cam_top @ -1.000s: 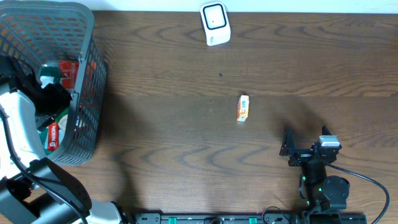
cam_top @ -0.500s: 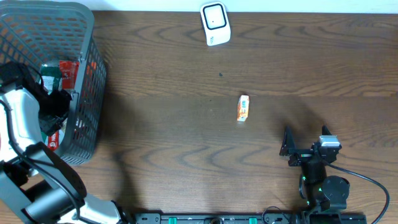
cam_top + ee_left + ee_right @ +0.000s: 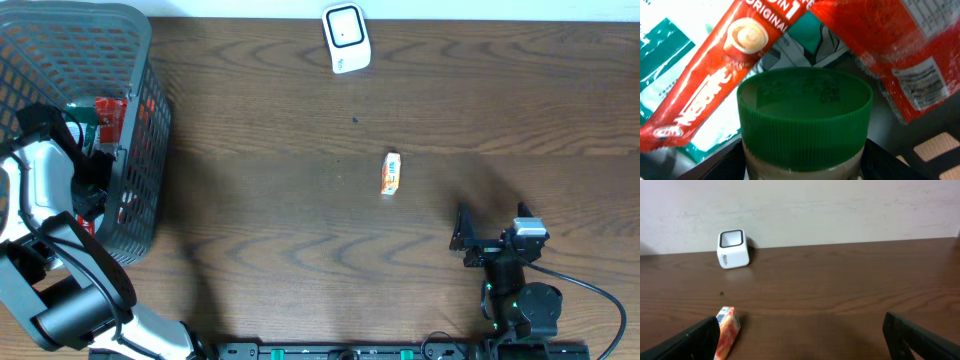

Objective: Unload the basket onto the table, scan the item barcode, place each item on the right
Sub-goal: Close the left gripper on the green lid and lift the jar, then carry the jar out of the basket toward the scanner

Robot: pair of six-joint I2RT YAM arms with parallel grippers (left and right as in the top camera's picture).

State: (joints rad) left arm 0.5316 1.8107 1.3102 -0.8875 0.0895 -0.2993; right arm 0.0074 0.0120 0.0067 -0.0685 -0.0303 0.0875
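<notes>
Wooden table point(image 3: 300, 250) — scanner point(image 3: 346, 38), pale wall point(image 3: 840, 205)

You have a dark brown table point(image 3: 280, 230) with wavy wood grain and a grey mesh basket point(image 3: 148, 130). The scanner point(image 3: 346, 38) is white with a dark-rimmed pale window. The small box point(image 3: 390, 173) is orange and white. In the left wrist view the ribbed lid point(image 3: 805, 115) is green, the sachet point(image 3: 715, 85) is red with white lettering, and the packaging point(image 3: 662, 47) is teal and white.

**Surfaces as I read them**

Table point(image 3: 300, 100): dark wood grain, matt. Basket point(image 3: 140, 120): grey plastic mesh. Jar lid point(image 3: 805, 115): green plastic, ribbed rim, dull sheen. Sachet point(image 3: 715, 85): glossy red film. Scanner point(image 3: 346, 38): smooth white plastic. Carton point(image 3: 390, 173): printed card, I think.
</notes>
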